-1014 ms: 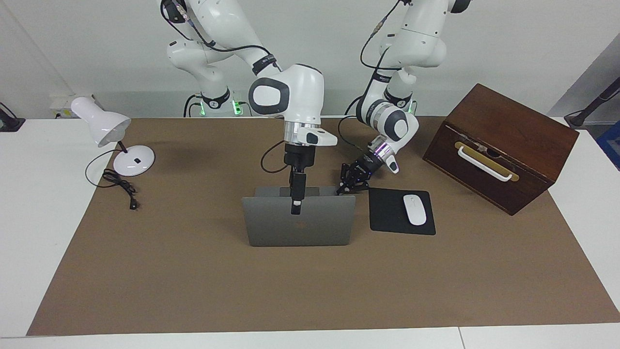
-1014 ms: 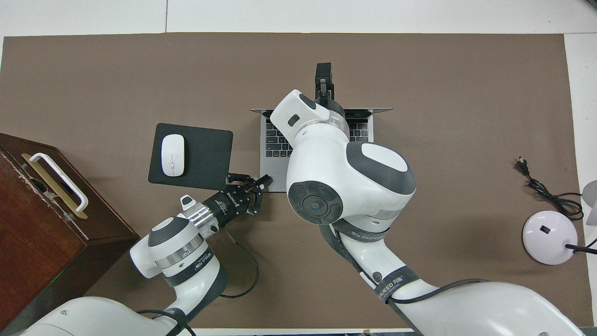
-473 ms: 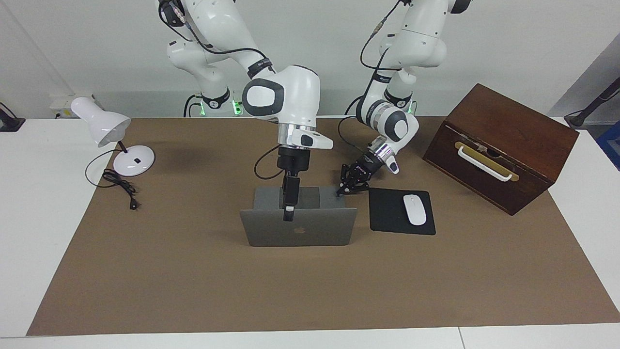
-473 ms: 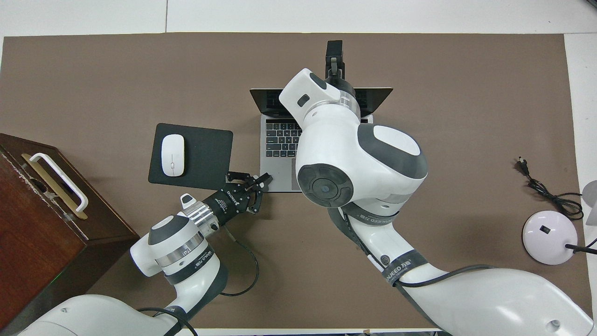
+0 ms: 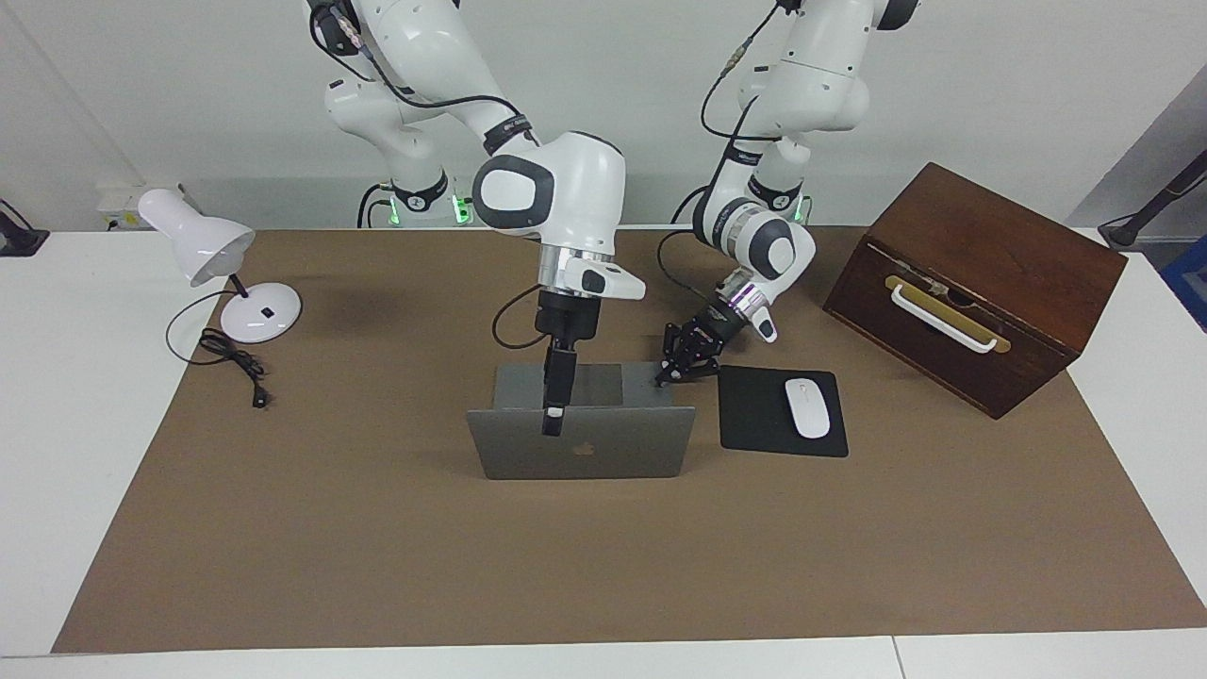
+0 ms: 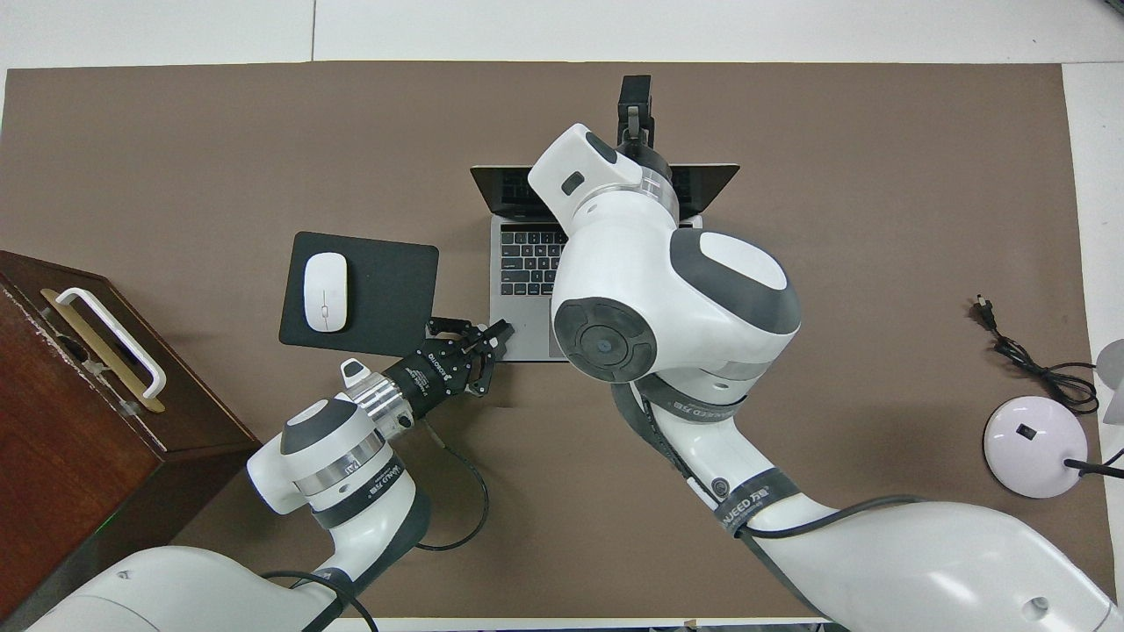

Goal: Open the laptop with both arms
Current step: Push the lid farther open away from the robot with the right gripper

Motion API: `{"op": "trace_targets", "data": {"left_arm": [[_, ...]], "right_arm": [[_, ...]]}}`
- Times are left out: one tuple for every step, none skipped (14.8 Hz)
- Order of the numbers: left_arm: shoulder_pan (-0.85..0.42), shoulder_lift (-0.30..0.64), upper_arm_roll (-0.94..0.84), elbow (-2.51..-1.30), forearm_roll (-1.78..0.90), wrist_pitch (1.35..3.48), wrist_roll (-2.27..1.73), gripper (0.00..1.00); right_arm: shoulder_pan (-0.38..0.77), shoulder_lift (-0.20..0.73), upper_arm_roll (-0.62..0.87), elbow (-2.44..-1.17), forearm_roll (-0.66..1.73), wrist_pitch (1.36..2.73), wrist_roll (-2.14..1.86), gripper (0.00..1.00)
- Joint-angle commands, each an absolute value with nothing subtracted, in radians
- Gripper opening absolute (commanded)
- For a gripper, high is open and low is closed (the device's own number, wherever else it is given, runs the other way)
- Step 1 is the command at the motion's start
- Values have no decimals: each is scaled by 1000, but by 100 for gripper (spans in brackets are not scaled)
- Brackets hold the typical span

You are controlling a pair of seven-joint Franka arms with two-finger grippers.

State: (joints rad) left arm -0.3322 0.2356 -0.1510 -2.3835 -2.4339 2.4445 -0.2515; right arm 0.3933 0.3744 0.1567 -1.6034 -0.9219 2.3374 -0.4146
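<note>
The laptop stands open; the right gripper, fingers open at the lid's top edge, should move away gently while the left gripper, fingers apparently parted, steadies the base.

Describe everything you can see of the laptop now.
The laptop is thin, silver-grey, metal-looking, with a dark apple logo on its lid and dark keys. It stands open on the brown mat beside the black mouse pad. The right gripper is at the lid's top edge; the left gripper is at a base corner.
</note>
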Motion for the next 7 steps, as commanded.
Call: {"op": "trace_targets", "data": {"left_arm": [[-328, 256, -150, -2358, -2451, 2454, -213, 0], [-327, 256, -150, -2358, -2451, 2454, -212, 0], [-327, 256, -149, -2355, -2450, 2454, -212, 0], [-327, 253, -149, -2355, -2448, 2459, -212, 0], [-328, 252, -149, -2355, -2448, 2467, -210, 0], [-328, 250, -149, -2352, -2448, 2473, -210, 0], [-328, 249, -149, -2350, -2447, 2476, -212, 0]], "right_arm": [[414, 339, 164, -1592, -835, 2260, -400, 100], [414, 319, 172, -1594, -821, 2240, -403, 100], [414, 304, 192, -1594, -796, 2215, -403, 100], [414, 289, 207, -1592, -769, 2185, -400, 100], [414, 272, 215, -1592, -749, 2163, -400, 100], [414, 253, 222, -1592, -727, 2146, -400, 100], [414, 235, 225, -1591, -701, 2125, -399, 100]]}}
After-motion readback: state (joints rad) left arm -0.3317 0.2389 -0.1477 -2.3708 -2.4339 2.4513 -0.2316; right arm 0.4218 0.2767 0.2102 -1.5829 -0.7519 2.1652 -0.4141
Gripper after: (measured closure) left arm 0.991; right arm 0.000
